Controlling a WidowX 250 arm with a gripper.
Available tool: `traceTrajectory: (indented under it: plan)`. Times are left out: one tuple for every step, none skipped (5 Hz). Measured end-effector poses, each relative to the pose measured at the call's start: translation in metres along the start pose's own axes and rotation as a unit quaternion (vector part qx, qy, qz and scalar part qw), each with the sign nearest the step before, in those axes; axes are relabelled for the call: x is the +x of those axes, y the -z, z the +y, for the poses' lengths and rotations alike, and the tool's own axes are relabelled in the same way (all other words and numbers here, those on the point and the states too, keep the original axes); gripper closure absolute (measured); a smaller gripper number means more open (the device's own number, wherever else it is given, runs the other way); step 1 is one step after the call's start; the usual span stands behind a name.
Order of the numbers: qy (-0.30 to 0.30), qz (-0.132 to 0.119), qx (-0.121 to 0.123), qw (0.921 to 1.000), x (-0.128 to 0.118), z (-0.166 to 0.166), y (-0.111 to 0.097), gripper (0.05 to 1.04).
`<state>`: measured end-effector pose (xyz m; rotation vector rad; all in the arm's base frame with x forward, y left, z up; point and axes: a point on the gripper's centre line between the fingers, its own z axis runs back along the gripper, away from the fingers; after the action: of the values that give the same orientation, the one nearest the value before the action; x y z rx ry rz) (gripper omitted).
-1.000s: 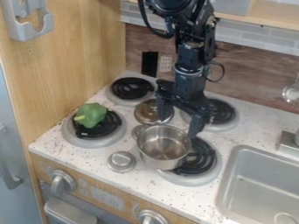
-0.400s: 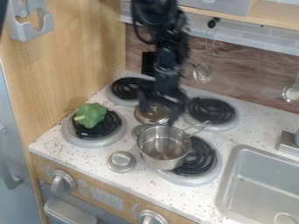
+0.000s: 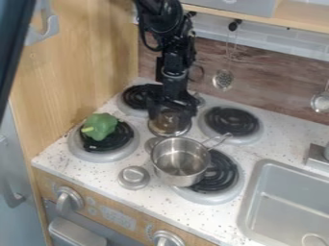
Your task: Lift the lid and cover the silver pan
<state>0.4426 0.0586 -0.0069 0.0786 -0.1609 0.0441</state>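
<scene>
Speckled white countertop (image 3: 147, 209) spans a toy kitchen above a light-wood front panel (image 3: 132, 204) with two round grey knobs. Nearest on the counter sits a small, round silver object (image 3: 133, 177), just beside a round silver pan (image 3: 181, 162), upright and uncovered, resting partly on a black coil burner (image 3: 221, 172), its wire handle angled toward the back. To the right is a rectangular grey sink (image 3: 252, 192); to the left, a green bell pepper (image 3: 99, 126) rests on another black coil burner (image 3: 122, 138). Beyond the pan, a round, glassy lid with a metal rim (image 3: 168, 130) lies on the counter, under a black two-finger gripper (image 3: 171, 116). The claw is released, its fingers spread apart over the lid; whether they touch it cannot be told. The black robot arm (image 3: 174, 65) enters from the top edge, bends at an upper joint and hangs nearly vertical, its wrist above the lid and its fingers pointing down. Farther back are two more coil burners, and a perforated silver utensil (image 3: 223, 79) hangs before a brown wood-grain backsplash (image 3: 270, 91), with pale grey tile (image 3: 283, 45) above.
</scene>
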Motion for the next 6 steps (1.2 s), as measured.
traceTrajectory:
  plan:
    - [-0.021, -0.013, 0.001, 0.9997, 0.012, 0.01, 0.003, 0.085]
    - [-0.021, -0.011, 0.0, 0.9997, 0.02, 0.01, 0.014, 0.085]
    - [-0.026, -0.011, 0.0, 0.9996, 0.028, 0.01, 0.021, 0.085]
    - [-0.04, -0.017, -0.012, 0.999, 0.036, 0.007, 0.032, 0.085]
    - [-0.043, -0.025, -0.025, 0.9984, 0.044, 0.003, 0.039, 0.085]
    - [-0.049, -0.03, -0.025, 0.9981, 0.05, 0.004, 0.038, 0.139]
